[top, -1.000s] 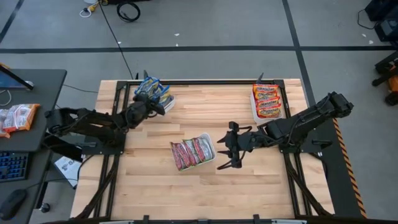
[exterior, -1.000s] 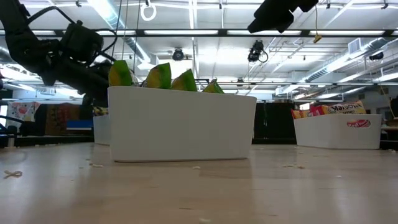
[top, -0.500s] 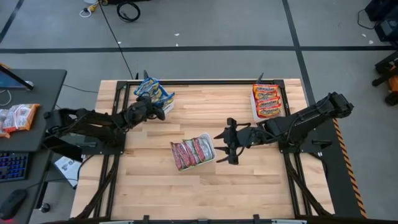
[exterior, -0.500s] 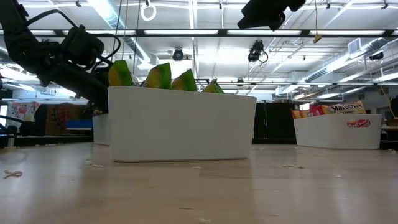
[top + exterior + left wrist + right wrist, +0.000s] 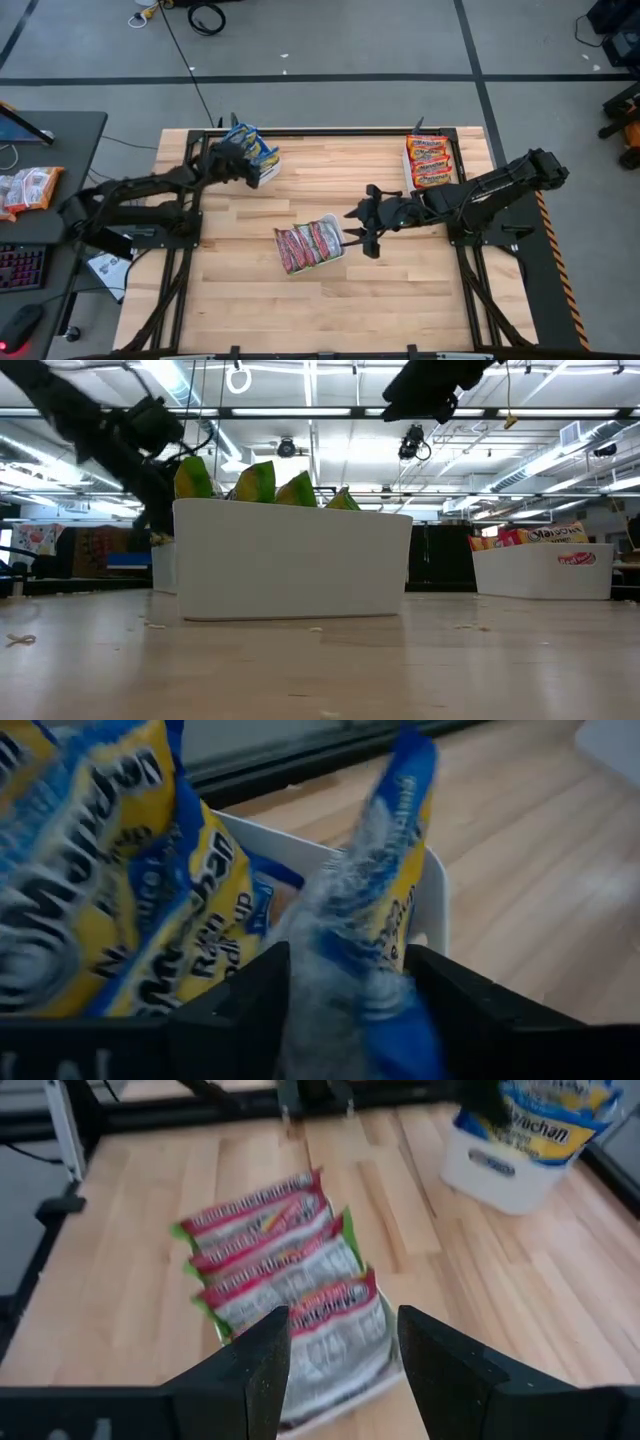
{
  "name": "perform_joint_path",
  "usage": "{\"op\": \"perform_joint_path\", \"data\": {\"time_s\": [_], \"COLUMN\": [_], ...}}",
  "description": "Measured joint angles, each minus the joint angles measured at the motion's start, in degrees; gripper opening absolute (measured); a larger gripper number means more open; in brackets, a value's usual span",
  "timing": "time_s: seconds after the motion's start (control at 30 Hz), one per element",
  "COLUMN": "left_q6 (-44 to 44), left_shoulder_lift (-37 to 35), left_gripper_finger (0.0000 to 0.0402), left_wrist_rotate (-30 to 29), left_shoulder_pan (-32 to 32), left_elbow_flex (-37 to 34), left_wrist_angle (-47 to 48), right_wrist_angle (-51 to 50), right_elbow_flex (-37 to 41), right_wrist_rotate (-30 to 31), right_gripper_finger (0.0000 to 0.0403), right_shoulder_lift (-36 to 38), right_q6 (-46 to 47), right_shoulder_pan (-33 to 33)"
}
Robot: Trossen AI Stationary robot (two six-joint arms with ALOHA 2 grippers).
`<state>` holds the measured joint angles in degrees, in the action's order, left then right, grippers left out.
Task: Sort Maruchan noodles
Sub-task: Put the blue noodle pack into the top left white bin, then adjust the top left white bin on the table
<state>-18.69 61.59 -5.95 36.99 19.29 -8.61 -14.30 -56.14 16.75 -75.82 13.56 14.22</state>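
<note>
Blue-and-yellow Maruchan noodles [image 5: 245, 142] stand packed in a white tray [image 5: 436, 895] at the table's far left. My left gripper [image 5: 250, 170] hovers over that tray, open, with one blurred blue packet [image 5: 385, 910] upright between its fingers. Red-and-green packets [image 5: 308, 244] lie in a white tray [image 5: 290, 565] at the table's middle. My right gripper [image 5: 360, 224] hangs open at that tray's right side, and nothing is between its fingers [image 5: 250, 1370]. Orange-red packets [image 5: 429, 160] fill a third tray at the far right. My left gripper stands with a finger [image 5: 250, 995] on either side of the blue packet's lower part [image 5: 345, 990], which fills the gap. I cannot tell whether the fingers touch it. The packet stands on edge, its top end over the tray's far wall.
A side desk [image 5: 50, 190] with a keyboard and one more packet stands left of the table. Bare wood lies along the table's near half. The orange packets' tray [image 5: 545, 572] shows at the right of the low view.
My right gripper has gone toward the table's far edge, along the middle tray's right side. My left gripper has sunk over the blue packets' tray.
</note>
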Motion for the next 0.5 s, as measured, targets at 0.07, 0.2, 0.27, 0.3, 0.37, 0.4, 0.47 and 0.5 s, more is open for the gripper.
{"op": "perform_joint_path", "data": {"time_s": [0.07, 0.2, 0.27, 0.3, 0.37, 0.4, 0.47, 0.5], "left_q6": [1.19, 1.35, 1.37, 1.37, 1.35, 1.32, 0.78, 0.00], "left_shoulder_lift": [-2.07, -3.17, -3.62, -3.64, -3.51, -3.27, -1.82, -0.45], "left_gripper_finger": [0.0212, 0.0251, 0.0269, 0.0275, 0.0280, 0.0280, 0.0278, 0.0275], "left_wrist_rotate": [-0.02, -0.26, -1.38, -2.07, -3.71, -4.35, -4.61, -5.32], "left_shoulder_pan": [-0.06, -1.35, -2.39, -3.11, -4.80, -5.83, -7.93, -8.95], "left_elbow_flex": [5.14, 14.40, 18.54, 20.11, 21.95, 22.32, 22.59, 22.58], "left_wrist_angle": [11.90, 32.18, 34.98, 35.07, 31.38, 27.62, 19.24, 16.54], "right_wrist_angle": [-1.55, -3.06, -3.06, -3.03, -3.17, -3.40, -3.90, -4.25], "right_elbow_flex": [0.00, 0.00, 0.00, 0.00, 0.00, 0.00, 0.00, 0.00], "right_wrist_rotate": [-0.02, -0.85, -1.80, -2.09, -2.99, -3.35, -3.31, -2.83], "right_gripper_finger": [0.0190, 0.0190, 0.0190, 0.0190, 0.0190, 0.0190, 0.0190, 0.0190], "right_shoulder_lift": [-0.01, 0.00, 0.16, 0.21, 0.23, 0.23, 0.23, 0.23], "right_q6": [0.64, 0.05, -0.63, -1.10, -2.34, -3.17, -5.52, -6.80], "right_shoulder_pan": [0.00, -1.02, -2.04, -2.66, -3.88, -4.57, -5.53, -5.88]}}
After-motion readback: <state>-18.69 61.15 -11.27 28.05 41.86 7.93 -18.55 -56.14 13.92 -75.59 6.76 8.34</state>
